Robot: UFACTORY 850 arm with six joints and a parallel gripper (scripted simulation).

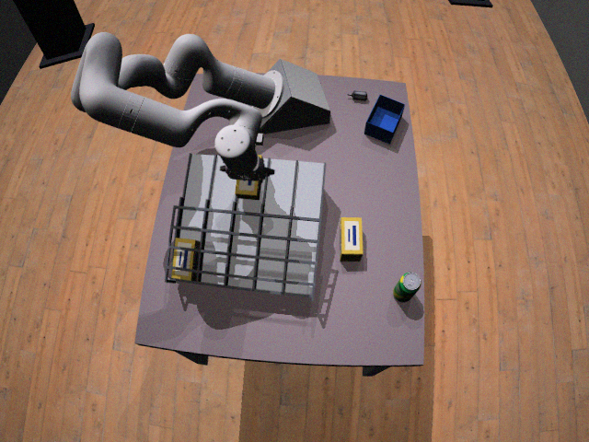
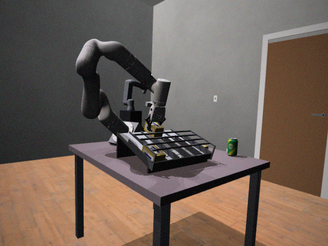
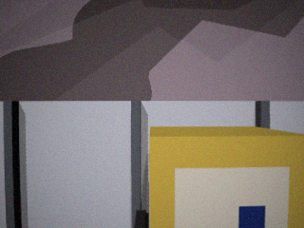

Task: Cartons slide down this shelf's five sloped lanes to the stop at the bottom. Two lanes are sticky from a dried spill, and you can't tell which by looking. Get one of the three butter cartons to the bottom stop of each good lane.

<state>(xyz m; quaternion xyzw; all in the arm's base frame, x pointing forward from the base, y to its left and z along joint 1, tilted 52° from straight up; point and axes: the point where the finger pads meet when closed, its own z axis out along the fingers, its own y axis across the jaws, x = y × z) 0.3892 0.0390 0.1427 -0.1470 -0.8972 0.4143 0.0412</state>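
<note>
"Jaws?"
"My gripper point(image 1: 247, 176) point(image 2: 155, 123)'s clamped on a butter carton point(image 1: 247, 188) point(image 2: 157, 130) point(image 3: 225, 190), shelf point(image 1: 310, 182) point(image 2: 182, 162)'s 12 o'clock, top view."
"Others?"
"2nd carton point(image 1: 184, 259) point(image 2: 160, 156): btm stop, 8 o'clock. 3rd carton point(image 1: 352, 238) point(image 2: 205, 146): tbl, 3 o'clock."

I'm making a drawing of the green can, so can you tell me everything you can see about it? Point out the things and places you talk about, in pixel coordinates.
The green can point(image 1: 407, 286) point(image 2: 232, 147) is a round drink can, mostly green with yellow patches and a pale round mark on its side. Its top is silvery, like shiny metal. It stands upright on the purplish table, near an edge, beyond the butter carton that lies off the shelf. Only the table seems to touch it. I can't read any writing on it, or tell if it's full.
</note>
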